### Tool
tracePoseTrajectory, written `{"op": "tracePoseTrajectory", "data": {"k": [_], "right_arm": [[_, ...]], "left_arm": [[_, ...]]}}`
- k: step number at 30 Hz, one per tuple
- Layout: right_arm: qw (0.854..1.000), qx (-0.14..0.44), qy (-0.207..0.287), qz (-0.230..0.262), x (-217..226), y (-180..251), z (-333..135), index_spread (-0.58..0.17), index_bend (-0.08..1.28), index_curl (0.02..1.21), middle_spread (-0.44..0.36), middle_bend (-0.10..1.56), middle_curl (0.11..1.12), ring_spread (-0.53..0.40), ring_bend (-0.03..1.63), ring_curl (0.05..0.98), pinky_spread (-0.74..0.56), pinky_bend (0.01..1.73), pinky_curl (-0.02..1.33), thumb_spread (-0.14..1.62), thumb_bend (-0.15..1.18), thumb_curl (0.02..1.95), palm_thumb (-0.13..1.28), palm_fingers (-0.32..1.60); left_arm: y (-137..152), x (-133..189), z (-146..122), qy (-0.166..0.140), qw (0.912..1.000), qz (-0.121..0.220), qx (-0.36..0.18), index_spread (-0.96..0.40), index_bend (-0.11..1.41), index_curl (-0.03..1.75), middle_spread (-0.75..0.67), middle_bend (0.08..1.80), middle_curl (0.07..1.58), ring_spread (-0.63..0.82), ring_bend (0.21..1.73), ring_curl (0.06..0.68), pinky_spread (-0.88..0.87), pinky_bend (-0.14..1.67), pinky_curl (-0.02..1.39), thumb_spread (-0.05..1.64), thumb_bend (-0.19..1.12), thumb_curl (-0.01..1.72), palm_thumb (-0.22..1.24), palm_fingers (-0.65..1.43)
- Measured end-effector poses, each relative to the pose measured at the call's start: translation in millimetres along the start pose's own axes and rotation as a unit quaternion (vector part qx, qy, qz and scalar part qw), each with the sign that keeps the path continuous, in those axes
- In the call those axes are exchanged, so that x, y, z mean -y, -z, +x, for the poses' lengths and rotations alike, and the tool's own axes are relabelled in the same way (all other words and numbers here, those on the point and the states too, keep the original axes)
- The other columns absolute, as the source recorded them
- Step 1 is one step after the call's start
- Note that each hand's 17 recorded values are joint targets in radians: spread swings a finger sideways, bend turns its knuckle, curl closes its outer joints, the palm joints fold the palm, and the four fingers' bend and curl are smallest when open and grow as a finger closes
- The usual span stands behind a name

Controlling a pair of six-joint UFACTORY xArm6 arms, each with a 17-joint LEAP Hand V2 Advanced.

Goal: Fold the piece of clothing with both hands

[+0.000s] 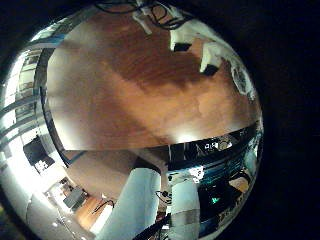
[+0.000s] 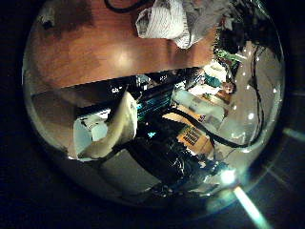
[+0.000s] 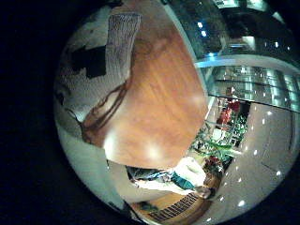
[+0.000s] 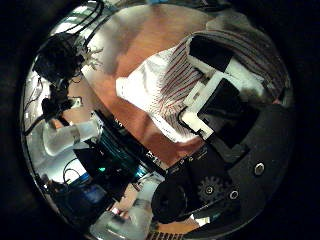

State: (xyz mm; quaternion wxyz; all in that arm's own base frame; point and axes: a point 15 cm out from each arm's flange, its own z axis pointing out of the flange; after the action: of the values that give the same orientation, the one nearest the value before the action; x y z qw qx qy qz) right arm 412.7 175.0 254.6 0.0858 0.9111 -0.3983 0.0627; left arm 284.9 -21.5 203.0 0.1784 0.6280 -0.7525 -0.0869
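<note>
A striped piece of clothing [image 4: 160,85] lies bunched on the wooden table [image 3: 164,94], close under my right palm. My right hand's fingers [image 4: 215,95] curl down onto its cloth. The right little finger side view shows the clothing [image 3: 94,61] with a dark-edged neck opening beside bare table. From the left thumb side view the clothing [image 2: 167,19] is a gathered heap far across the table, with a hand [image 2: 205,14] on it. My left hand's fingers [image 1: 205,55] hang relaxed above bare table [image 1: 130,90], apart from the cloth and holding nothing.
The table's edge [image 1: 150,148] runs beside my left hand, with a white arm [image 1: 140,205] beyond it. A white arm segment [image 4: 70,135] and room clutter lie past the table's edge in the right thumb side view.
</note>
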Motion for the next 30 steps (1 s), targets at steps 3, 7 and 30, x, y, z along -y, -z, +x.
{"op": "tracePoseTrajectory", "data": {"k": [3, 7, 30], "right_arm": [[1.000, 0.024, 0.018, -0.004, 13.5, -6.2, -32.0, -0.328, 0.93, 0.97, -0.186, 1.16, 0.89, -0.245, 1.29, 0.748, -0.28, 1.24, 0.80, 1.13, -0.01, 0.65, 0.99, 1.08], [0.999, 0.050, 0.012, -0.002, 17.5, -7.9, -41.1, -0.330, 0.92, 0.97, -0.186, 1.15, 0.89, -0.246, 1.28, 0.744, -0.29, 1.23, 0.79, 1.12, -0.02, 0.64, 0.97, 1.08], [0.992, 0.080, -0.043, 0.091, -23.1, 57.3, 5.8, -0.336, 0.17, 0.49, -0.115, 0.29, 0.45, -0.120, 0.84, 0.416, 0.10, 1.01, 0.56, 1.04, -0.01, 0.54, 0.91, 0.02]], "left_arm": [[1.8, -1.7, -5.4, 0.003, 1.0000, 0.004, 0.000, -0.01, 0.18, 0.40, 0.16, 0.18, 0.34, 0.13, 0.75, 0.241, 0.17, 0.40, 0.38, 1.29, 0.00, 0.31, 0.50, 0.21], [4.7, -2.1, -14.1, 0.013, 0.9998, 0.011, -0.003, -0.01, 0.18, 0.40, 0.15, 0.18, 0.34, 0.12, 0.75, 0.242, 0.17, 0.41, 0.38, 1.30, -0.01, 0.31, 0.52, 0.21], [4.1, 10.3, -15.7, 0.002, 1.0000, 0.003, 0.005, -0.01, 0.18, 0.40, 0.15, 0.18, 0.34, 0.11, 0.75, 0.242, 0.17, 0.41, 0.38, 1.29, -0.02, 0.28, 0.47, 0.21]]}}
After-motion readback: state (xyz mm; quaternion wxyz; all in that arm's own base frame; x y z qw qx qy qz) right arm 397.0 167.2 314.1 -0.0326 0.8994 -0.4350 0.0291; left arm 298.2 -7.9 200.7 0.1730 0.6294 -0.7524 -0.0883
